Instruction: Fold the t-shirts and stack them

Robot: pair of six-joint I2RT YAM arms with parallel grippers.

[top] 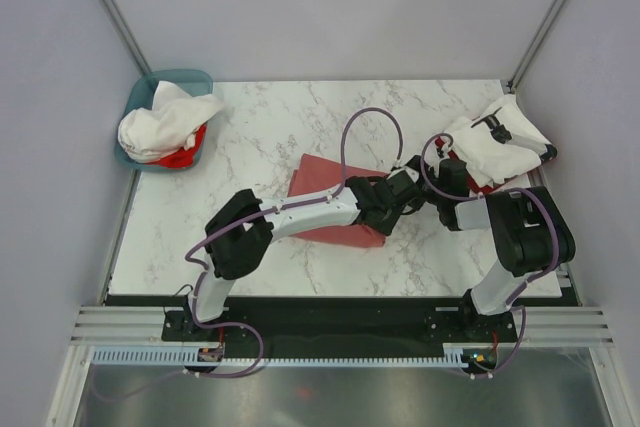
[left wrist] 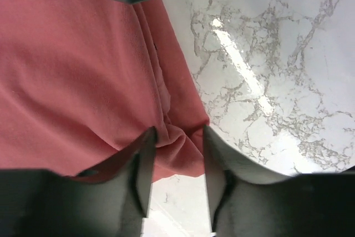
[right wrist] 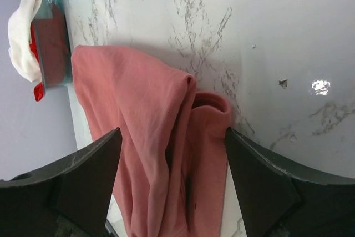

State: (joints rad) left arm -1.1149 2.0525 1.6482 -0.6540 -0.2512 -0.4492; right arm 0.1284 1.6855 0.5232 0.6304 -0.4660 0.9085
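A dusty salmon-red t-shirt (top: pixel 322 184) lies folded on the marble table, mid-table. My left gripper (left wrist: pixel 178 134) is at its right edge, and a bunched fold of the shirt's corner (left wrist: pixel 180 148) fills the gap between its fingertips. My right gripper (right wrist: pixel 173 134) stands wide open over the same shirt (right wrist: pixel 144 115), one finger on each side of a rolled edge, gripping nothing. In the top view both grippers (top: pixel 398 195) (top: pixel 420 180) meet at the shirt's right side. White t-shirts (top: pixel 500 142) are piled at the back right, over something red.
A teal basket (top: pixel 200 79) at the back left holds a white (top: pixel 165 122) and a bright red shirt (top: pixel 185 155). It also shows in the right wrist view as the basket (right wrist: pixel 54 54). Grey walls close in the table on three sides.
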